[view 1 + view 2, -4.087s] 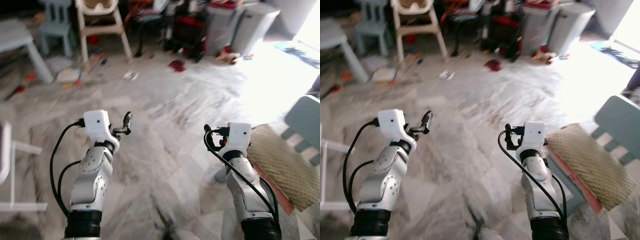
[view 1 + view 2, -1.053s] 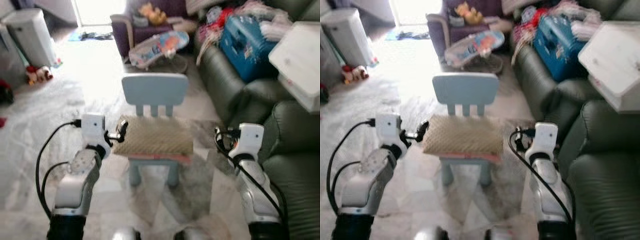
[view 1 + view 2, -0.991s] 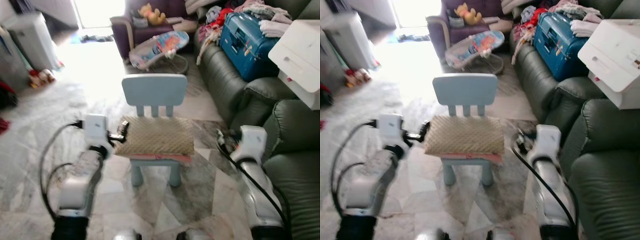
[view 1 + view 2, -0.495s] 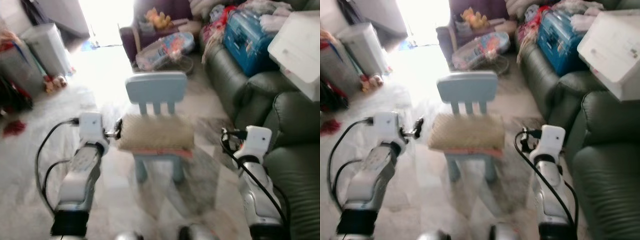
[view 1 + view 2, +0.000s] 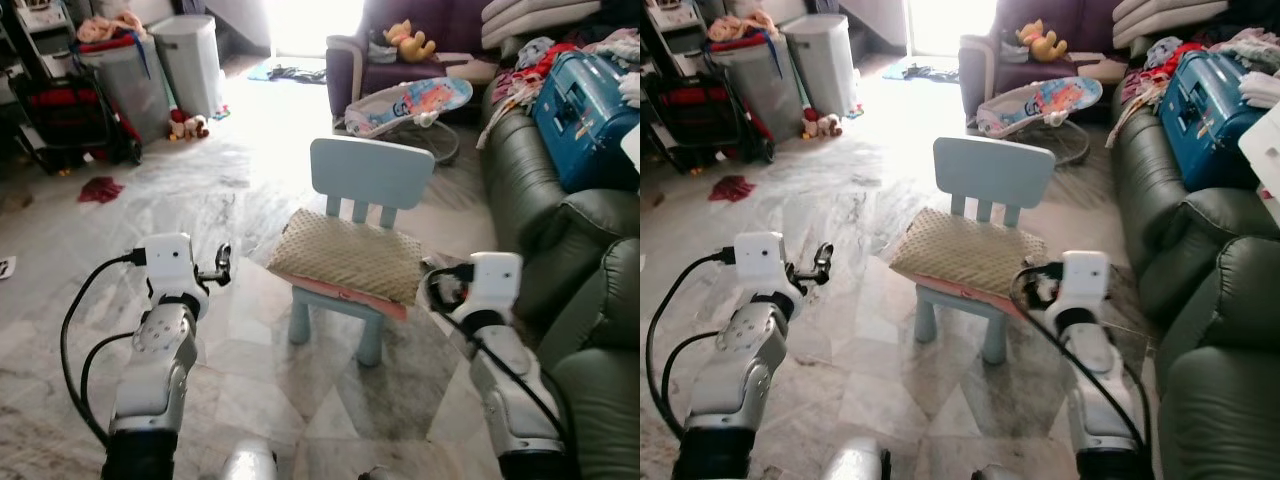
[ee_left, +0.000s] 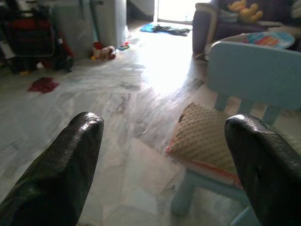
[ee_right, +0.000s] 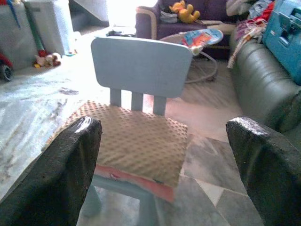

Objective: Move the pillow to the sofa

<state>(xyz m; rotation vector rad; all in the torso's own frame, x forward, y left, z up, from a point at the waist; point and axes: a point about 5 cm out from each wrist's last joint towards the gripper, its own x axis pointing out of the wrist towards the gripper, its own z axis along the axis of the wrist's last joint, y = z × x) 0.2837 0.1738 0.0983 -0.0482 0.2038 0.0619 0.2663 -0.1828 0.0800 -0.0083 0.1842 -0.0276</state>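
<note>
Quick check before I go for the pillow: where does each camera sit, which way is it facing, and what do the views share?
Left eye, head, looking forward and down: both silver arms, left claw, pillow on blue chair.
Right eye, beside it: same scene, green sofa at right.
Left wrist: along open black fingers toward the pillow's corner.
Right wrist: between open fingers, straight at the pillow.
Shared: pillow and chair.

Daylight floods in from a doorway (image 5: 310,20) at the far end, blowing out to white and glaring off the marble floor (image 5: 250,180). Head views are sharp. In the wrist views the close black fingers (image 6: 61,174) loom soft.
</note>
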